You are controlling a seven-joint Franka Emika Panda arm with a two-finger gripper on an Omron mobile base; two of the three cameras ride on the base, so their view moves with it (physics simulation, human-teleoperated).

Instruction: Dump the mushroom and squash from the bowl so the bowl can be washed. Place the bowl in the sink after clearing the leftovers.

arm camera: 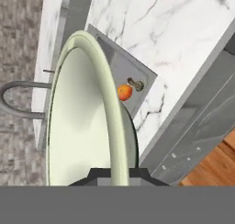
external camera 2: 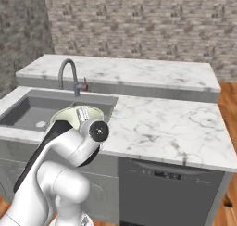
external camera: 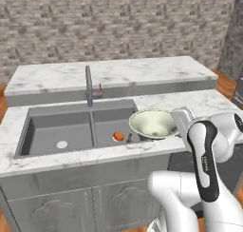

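Observation:
The pale greenish-white bowl [external camera: 153, 123] hangs roughly upright over the right basin of the dark grey sink [external camera: 57, 126]. My gripper [arm camera: 112, 175] is shut on the bowl's rim [arm camera: 108, 113], and the bowl's inside looks bare. An orange squash [arm camera: 124, 92] and a small brown mushroom [arm camera: 136, 85] lie on the floor of the right basin. From the left base view the squash [external camera: 118, 136] and mushroom [external camera: 129, 138] sit just left of the bowl, with my gripper [external camera: 177, 125] at its right edge. In the right base view my arm covers most of the bowl [external camera 2: 74, 113].
A grey arched faucet [external camera: 88, 86] stands behind the sink's divider. White marble counter [external camera 2: 157, 123] stretches right of the sink, with a dishwasher front [external camera 2: 166, 183] below it. A raised marble ledge [external camera: 109, 72] and a brick wall run behind.

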